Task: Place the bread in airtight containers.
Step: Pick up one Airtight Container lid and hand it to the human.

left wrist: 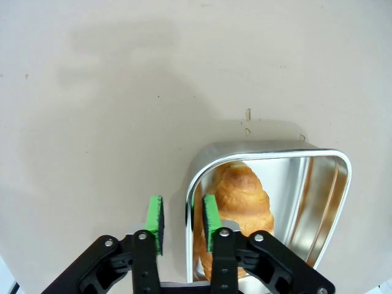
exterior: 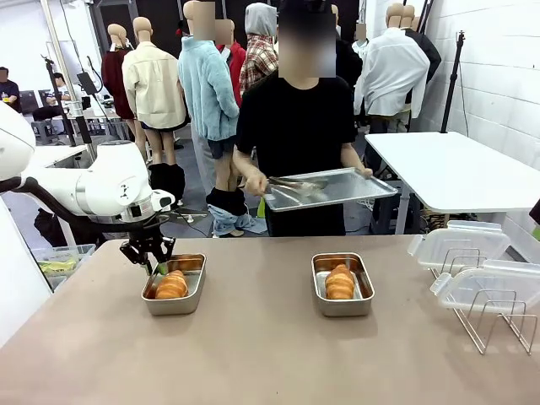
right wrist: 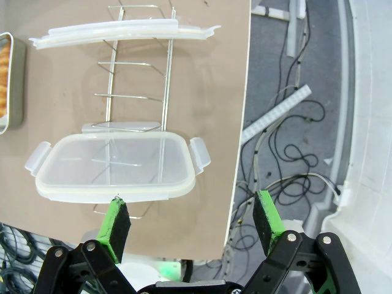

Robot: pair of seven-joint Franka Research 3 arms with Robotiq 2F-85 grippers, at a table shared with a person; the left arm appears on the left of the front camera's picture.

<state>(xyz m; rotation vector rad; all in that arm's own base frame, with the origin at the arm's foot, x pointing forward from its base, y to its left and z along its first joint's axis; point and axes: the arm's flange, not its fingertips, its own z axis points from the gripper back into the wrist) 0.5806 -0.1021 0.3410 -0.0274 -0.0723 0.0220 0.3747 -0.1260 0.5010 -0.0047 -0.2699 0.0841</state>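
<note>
Inspected the station at what appears to be the end of the loading step. Found one bread (exterior: pixel 171 285) lying lengthwise inside the left tin (exterior: pixel 173 307) and a second bread (exterior: pixel 340 282) inside the right tin (exterior: pixel 342 309), both tins uncovered on the table (exterior: pixel 253 363) and well apart. Found the left gripper (left wrist: pixel 184 222) low at the far left corner of the left tin, pads narrowly parted and astride the tin wall: one pad outside, one inside just beside the crust, a sliver of gap on either side of the rim, pinching nothing so far as visible. Found the right gripper (right wrist: pixel 191 220) spread wide and empty, hanging over the table's edge just beside a clear lid (right wrist: pixel 116 165) lying over the wire rack (right wrist: pixel 138 79); noted a second lid (right wrist: pixel 122 30) farther along the same rack. Noted a person at the far side holding a flat tray (exterior: pixel 337 187) and tongs (exterior: pixel 291 183), away from both tins. Judge bread placement done, sealing outstanding. Recommend widening the left pads a little further, then rising straight up to avoid dragging the tin or scuffing the crust. Recommend taking the near lid by a long edge, keeping it level and centring it over a tin before pressing. Risks: thin lid tilting in a two-finger hold; tin sliding on the bare tabletop under a sideways push.
</note>
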